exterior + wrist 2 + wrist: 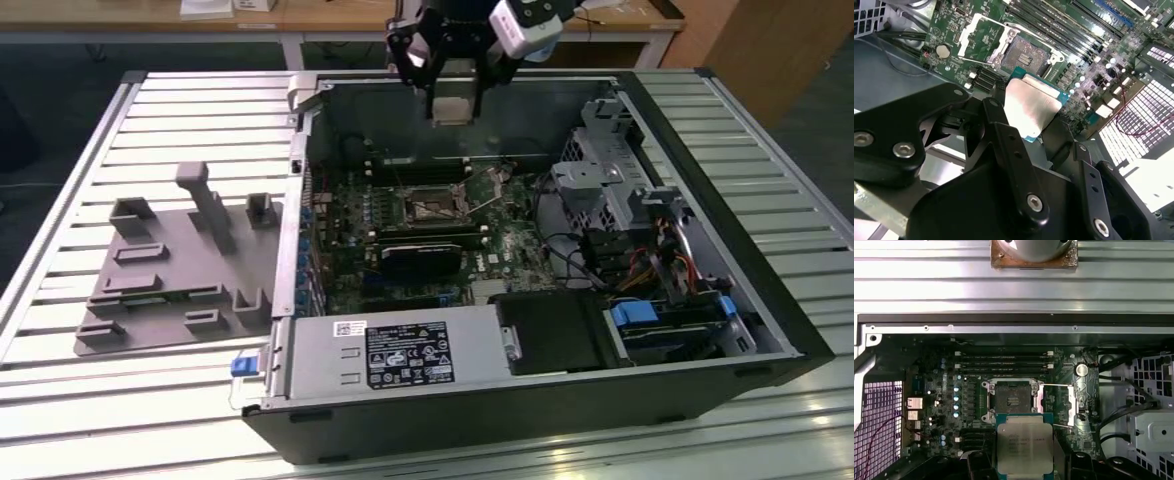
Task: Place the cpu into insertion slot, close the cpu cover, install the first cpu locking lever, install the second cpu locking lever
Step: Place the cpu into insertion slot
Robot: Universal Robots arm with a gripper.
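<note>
My gripper [454, 92] hangs over the motherboard in the open computer case [534, 420], shut on the cpu [454, 108], a flat square chip with a dull silver top. In both wrist views the cpu [1024, 447] [1031, 107] sits between the black fingers [999, 125], held above the motherboard and apart from it. Below it lies the insertion slot [1013, 401] [1026, 57] [430, 207], a dark square recess that is uncovered. The cpu cover [1074, 402] [981, 40] is swung open to one side of the slot. A thin locking lever [1056, 385] stands raised beside it.
Long black memory slots [1004, 362] run beside the socket. A black card [420, 258], a power supply [387, 355] and a drive cage [627, 190] with cables crowd the case. A grey fixture plate [174, 270] lies on the slatted table [134, 400] at the exterior view's left.
</note>
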